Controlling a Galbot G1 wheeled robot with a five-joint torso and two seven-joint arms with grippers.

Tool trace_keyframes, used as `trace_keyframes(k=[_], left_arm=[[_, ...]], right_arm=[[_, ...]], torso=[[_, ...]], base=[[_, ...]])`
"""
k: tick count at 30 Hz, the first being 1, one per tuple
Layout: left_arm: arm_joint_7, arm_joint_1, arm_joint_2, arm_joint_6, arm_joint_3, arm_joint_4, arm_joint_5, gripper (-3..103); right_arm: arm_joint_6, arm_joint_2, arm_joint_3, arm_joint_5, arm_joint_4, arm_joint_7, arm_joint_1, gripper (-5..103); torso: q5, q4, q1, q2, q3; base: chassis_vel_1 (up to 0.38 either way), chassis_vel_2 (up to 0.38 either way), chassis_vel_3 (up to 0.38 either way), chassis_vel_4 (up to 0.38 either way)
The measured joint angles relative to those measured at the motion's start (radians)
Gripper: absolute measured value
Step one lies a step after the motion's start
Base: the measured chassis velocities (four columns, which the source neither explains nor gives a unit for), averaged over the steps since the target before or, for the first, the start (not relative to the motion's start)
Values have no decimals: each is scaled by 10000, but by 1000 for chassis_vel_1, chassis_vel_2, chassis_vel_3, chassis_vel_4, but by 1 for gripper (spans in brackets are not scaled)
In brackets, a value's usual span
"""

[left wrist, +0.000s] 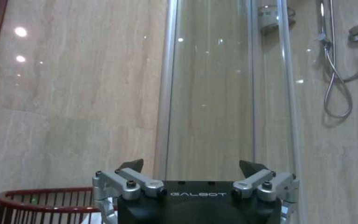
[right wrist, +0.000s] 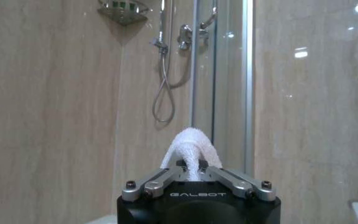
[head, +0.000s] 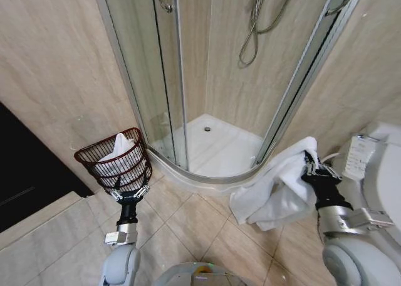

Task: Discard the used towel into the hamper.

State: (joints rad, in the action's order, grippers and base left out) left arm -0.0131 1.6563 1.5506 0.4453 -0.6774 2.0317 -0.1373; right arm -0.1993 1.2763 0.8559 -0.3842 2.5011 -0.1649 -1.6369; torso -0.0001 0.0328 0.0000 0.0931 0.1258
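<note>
White towel (head: 276, 189) is clamped in the closed right tool (head: 311, 168) at 4 o'clock.
Its trailing folds hang well clear of the hamper (head: 116, 160) rim at 9 o'clock, where the left tool (head: 128, 192) is held open, empty.

The left claw (head: 128, 194) pointed upward, its jaws spread wide and holding nothing. The right claw (head: 311, 167) was raised, jaws pinched tight on the towel (head: 276, 185).

Ahead of me a curved glass shower enclosure (head: 188, 79) with chrome frame stands on a white tray (head: 216, 149), a chrome shower hose (head: 254, 29) looping down its beige wall, above beige floor tiles (head: 194, 226).
</note>
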Motion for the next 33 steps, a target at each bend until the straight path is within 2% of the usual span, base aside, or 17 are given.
trace_keyframes(k=[17, 33], left_arm=[[112, 56, 68, 150, 3, -30, 14, 100], [393, 122, 242, 405, -5, -64, 54, 100]], right_arm=[[291, 170, -140, 468, -10, 183, -108, 2], [865, 352, -397, 1121, -12, 972, -473, 2]], torso=[[2, 1, 0, 0, 0], [1, 1, 1, 0, 0]], base=[[56, 55, 63, 52], [123, 113, 117, 114]])
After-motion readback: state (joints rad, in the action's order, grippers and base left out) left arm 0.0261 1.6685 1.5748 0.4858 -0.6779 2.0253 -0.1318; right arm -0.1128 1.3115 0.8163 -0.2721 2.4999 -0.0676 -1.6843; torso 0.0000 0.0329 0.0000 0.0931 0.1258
